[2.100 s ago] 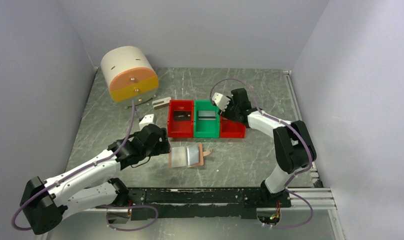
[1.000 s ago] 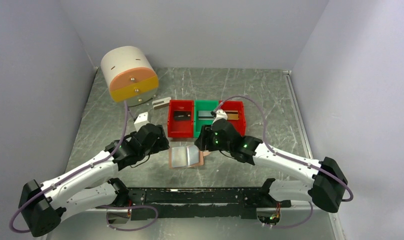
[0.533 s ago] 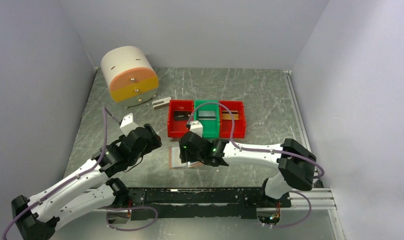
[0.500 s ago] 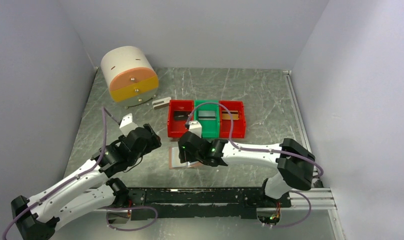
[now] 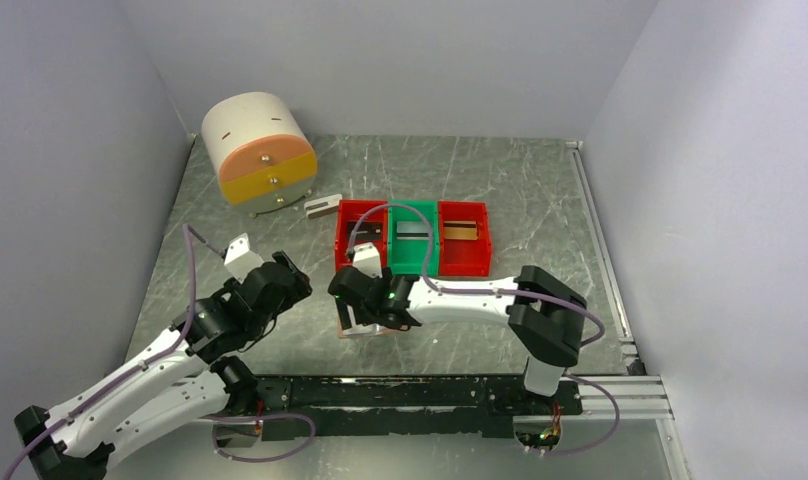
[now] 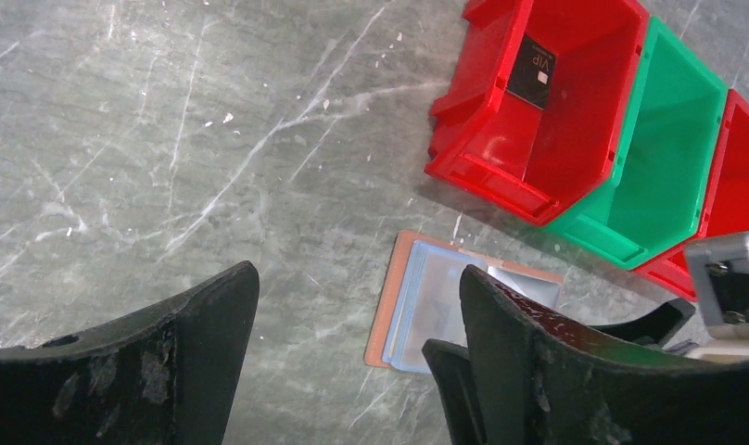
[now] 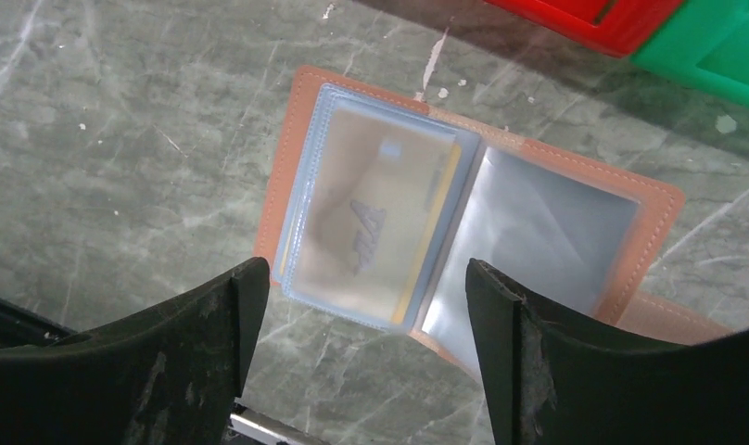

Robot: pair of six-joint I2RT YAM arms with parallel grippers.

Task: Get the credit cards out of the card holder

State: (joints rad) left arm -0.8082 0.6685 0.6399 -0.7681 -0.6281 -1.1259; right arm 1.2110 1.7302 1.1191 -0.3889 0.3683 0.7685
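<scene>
The tan card holder [image 7: 547, 218] lies open on the table, pale blue pockets up. Its left pocket holds a yellow-orange credit card [image 7: 375, 218]; the right pocket looks clear. My right gripper [image 7: 363, 278] hovers open right above the holder, touching nothing, and hides most of the card holder [image 5: 346, 326] from the top camera. My left gripper [image 6: 357, 278] is open and empty, to the left of the card holder [image 6: 417, 297]. A black card [image 6: 536, 69] lies in the left red bin [image 6: 501, 158], a grey-white card [image 5: 414, 230] in the green bin, a gold-brown card [image 5: 461, 231] in the right red bin.
Three joined bins stand behind the holder: red [image 5: 361, 262], green [image 5: 413, 262], red [image 5: 464, 262]. A white drum with orange and yellow drawers [image 5: 260, 150] sits at the back left, with a small grey-white block [image 5: 323, 206] beside it. The right arm's cable arcs over the bins.
My right arm swung from the bins leftward to above the card holder, and its jaws widened. My left arm moved slightly left and up, away from the holder.
</scene>
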